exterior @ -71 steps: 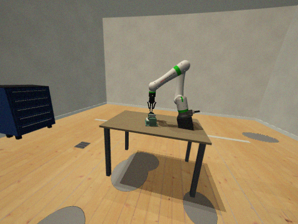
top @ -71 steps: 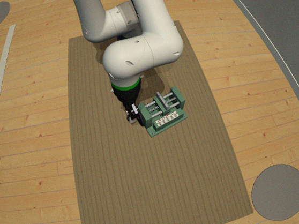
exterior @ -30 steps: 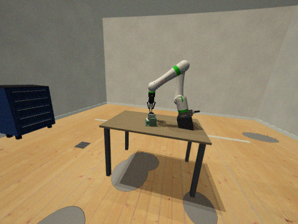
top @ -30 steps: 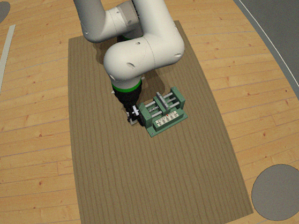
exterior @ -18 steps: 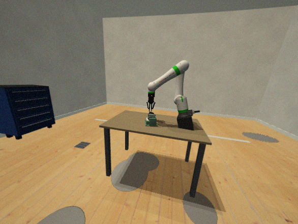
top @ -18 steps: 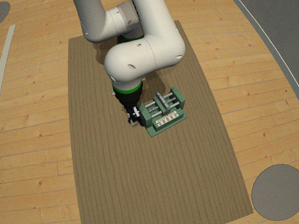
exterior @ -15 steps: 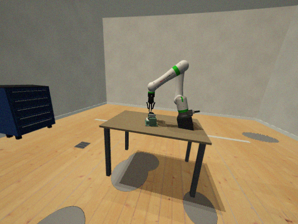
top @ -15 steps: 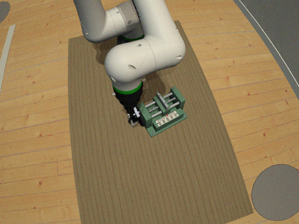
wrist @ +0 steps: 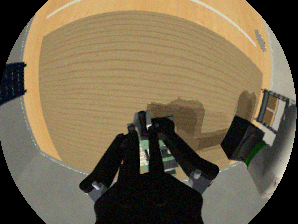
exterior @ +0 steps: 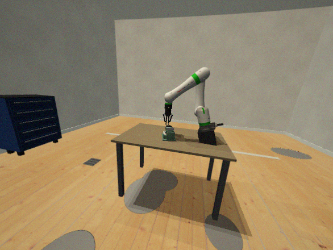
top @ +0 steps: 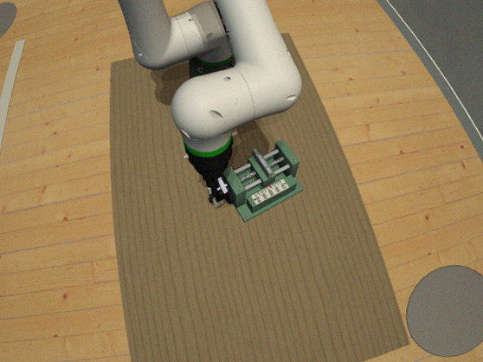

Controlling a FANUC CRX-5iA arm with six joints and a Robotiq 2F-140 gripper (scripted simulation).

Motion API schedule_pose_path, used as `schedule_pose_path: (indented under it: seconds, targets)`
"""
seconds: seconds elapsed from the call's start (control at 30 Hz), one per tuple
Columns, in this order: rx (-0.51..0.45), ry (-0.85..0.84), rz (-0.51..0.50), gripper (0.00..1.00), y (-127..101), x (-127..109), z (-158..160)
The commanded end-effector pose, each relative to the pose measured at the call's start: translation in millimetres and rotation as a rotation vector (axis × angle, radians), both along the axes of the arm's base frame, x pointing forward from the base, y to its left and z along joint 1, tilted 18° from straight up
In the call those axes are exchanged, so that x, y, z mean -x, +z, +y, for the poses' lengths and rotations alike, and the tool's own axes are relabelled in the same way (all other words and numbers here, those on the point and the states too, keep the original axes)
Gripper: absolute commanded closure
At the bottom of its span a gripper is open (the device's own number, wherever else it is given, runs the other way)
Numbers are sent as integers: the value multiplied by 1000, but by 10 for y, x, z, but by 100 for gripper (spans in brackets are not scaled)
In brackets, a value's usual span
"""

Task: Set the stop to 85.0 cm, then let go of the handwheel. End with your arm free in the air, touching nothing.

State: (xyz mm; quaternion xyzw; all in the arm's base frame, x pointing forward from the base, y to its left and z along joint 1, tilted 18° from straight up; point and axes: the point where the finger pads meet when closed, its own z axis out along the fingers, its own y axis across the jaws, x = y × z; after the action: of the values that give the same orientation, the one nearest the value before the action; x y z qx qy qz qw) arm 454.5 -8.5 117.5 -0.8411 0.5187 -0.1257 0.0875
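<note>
The green stop fixture [top: 241, 212] [exterior: 170, 136] stands on the table. Its carriage with a grey stop plate [top: 263, 164] sits on the rods, somewhat right of mid-span in the top view. A red pointer [top: 270, 186] stands near the middle of the pale scale [top: 270, 193]; the numbers are too blurred to read. My gripper [top: 216, 199] [exterior: 167, 125] [wrist: 143, 116] points down at the fixture's left end in the top view, its fingers close together on the handwheel. The wheel is mostly hidden behind the fingers and the end block.
The fixture's end block [top: 235, 187] is right beside the fingers. The arm's forearm [top: 227, 99] [exterior: 182, 87] reaches over the table [top: 251, 293] [exterior: 136, 139] from its base [exterior: 207, 137]. A blue drawer cabinet [exterior: 34, 122] stands on the floor away from the table.
</note>
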Motion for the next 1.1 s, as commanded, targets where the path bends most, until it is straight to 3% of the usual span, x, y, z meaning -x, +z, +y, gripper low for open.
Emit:
schedule_pose_path:
  seconds: [0.0,0.47,1.07]
  targets:
    - [0,0,0,96,-13,-19,7]
    - [0,0,0,96,-105,-108,37]
    - [0,0,0,96,-389,-148,18]
